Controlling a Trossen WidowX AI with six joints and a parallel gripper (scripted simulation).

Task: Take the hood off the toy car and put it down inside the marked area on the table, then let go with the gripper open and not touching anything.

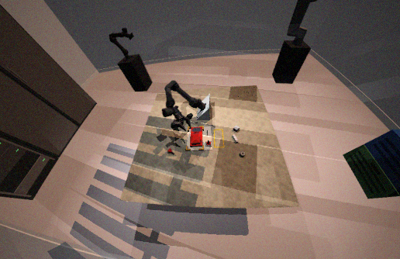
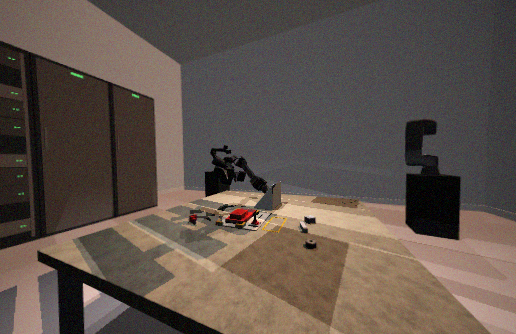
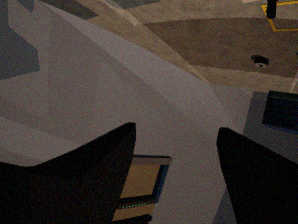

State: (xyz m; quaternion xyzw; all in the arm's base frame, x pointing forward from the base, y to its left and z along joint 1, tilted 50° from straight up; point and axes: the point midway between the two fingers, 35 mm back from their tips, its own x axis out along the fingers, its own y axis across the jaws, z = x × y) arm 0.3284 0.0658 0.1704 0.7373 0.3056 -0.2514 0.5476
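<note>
The red toy car sits on a light base plate in the middle of the table; I cannot make out its hood as a separate part. The yellow outline of the marked area lies just right of the car. My gripper hangs above the table at the car's far left corner, apart from it. Its fingers stand open with nothing between them. The wrist view looks out over the table and floor; the car is not in it, and a corner of the yellow outline shows at the top right.
A small red part lies left of the car. Two small grey parts and a black ring lie right of the outline. A grey wedge stands on the table. Two black pedestals stand behind the table.
</note>
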